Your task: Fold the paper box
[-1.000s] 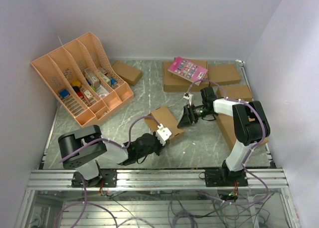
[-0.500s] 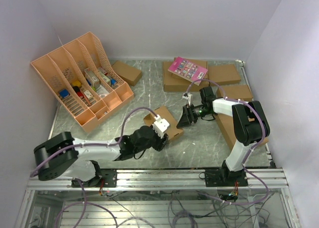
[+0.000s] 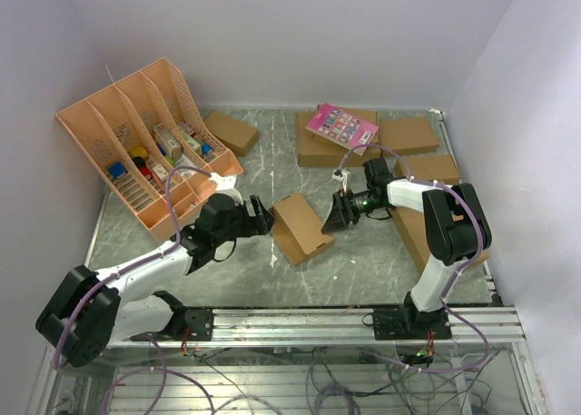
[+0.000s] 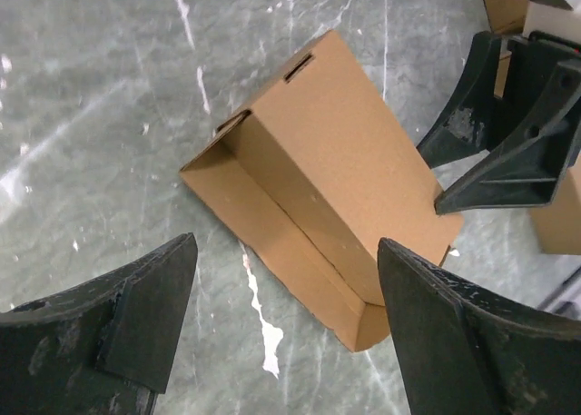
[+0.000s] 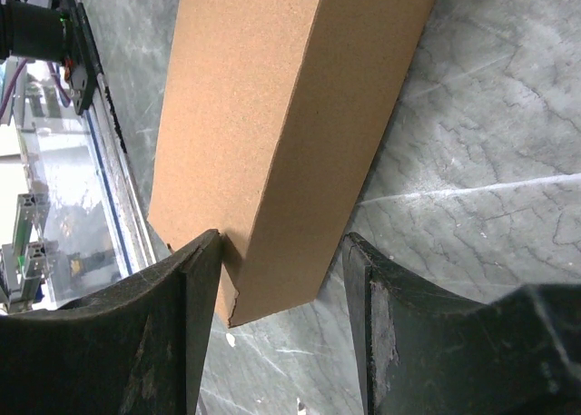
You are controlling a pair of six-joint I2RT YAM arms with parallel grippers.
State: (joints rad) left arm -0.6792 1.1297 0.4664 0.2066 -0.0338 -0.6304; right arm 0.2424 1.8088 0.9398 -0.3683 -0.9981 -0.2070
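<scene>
The paper box (image 3: 301,226) is plain brown cardboard, part folded into a narrow oblong with one long side standing open, and it rests on the marble table. My left gripper (image 3: 258,215) is open just left of it. In the left wrist view the box (image 4: 345,152) lies ahead of the wide-apart jaws of this gripper (image 4: 283,250), which touch nothing. My right gripper (image 3: 334,215) is at the box's right end. In the right wrist view that end of the box (image 5: 263,115) sits between the open jaws of the gripper (image 5: 280,251). One finger (image 5: 195,279) touches its edge, and a gap shows at the other.
An orange file rack (image 3: 145,152) with small items stands at the back left, a small brown box (image 3: 230,132) beside it. A large flat box (image 3: 318,150) bearing a pink card (image 3: 340,126) lies at the back. Several more brown boxes (image 3: 408,133) lie along the right wall.
My left gripper has opened, let go of the box's front end and swung round to the box's left side. The right arm has stayed put.
</scene>
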